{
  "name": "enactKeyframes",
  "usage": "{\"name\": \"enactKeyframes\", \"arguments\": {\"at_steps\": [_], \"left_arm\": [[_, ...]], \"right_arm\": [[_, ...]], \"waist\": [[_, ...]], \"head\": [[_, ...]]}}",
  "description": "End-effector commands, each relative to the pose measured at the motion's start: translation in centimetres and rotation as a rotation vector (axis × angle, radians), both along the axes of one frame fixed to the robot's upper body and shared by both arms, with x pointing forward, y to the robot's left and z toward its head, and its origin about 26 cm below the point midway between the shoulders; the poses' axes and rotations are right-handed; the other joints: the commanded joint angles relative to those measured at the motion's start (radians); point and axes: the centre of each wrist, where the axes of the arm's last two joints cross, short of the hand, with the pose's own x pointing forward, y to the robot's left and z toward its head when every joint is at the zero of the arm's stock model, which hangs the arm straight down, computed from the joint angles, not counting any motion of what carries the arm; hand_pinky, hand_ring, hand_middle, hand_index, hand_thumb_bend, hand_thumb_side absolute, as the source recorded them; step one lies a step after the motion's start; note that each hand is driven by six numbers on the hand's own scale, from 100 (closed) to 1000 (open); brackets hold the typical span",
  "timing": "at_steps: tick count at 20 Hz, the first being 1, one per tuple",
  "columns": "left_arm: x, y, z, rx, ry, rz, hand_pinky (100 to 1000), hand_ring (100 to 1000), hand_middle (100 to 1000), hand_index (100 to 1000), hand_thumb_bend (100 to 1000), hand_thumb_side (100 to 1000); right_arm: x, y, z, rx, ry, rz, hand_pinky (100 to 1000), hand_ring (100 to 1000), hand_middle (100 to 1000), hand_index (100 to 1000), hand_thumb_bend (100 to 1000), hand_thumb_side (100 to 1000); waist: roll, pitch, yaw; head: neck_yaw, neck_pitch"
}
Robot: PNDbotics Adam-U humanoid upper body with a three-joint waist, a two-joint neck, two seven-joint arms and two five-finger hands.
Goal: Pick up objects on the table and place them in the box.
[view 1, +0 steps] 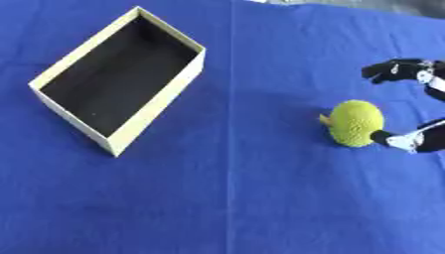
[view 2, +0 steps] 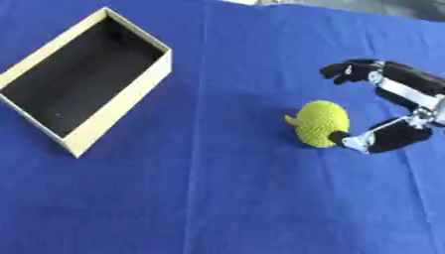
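Right hand open beside bumpy yellow-green fruit; box unmarked.

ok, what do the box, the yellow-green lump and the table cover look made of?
Box: probably cardboard or thin board, with pale matte walls, thin straight edges and a dark inside. Yellow-green lump: bumpy, matte skin with a small stem-like tip; likely rubber or plastic toy fruit, though I cannot tell. Table cover: blue cloth, matte, with a crease line.

Open cream box on blue cloth, bumpy yellow-green fruit, right hand spread beside it
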Motion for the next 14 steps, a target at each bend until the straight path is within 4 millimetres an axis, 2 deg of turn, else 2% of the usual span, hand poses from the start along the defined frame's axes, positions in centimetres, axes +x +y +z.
{"name": "enactKeyframes", "arguments": {"at_steps": [1, 14], "left_arm": [[-0.43, -0.12, 0.86, 0.022, -0.031, -0.005, 660, 598, 512, 653, 100, 308], [-0.41, -0.19, 0.89, 0.024, -0.029, -0.013, 660, 597, 511, 652, 100, 314]], "right_arm": [[-0.11, 0.26, 1.18, -0.053, -0.005, -0.007, 913, 876, 877, 963, 433, 100], [0.04, 0.63, 1.04, -0.069, 0.013, -0.099, 910, 879, 876, 957, 444, 102]], "waist": [[0.005, -0.016, 0.001], [0.007, -0.009, 0.007]], "head": [[-0.006, -0.006], [-0.008, -0.013]]}}
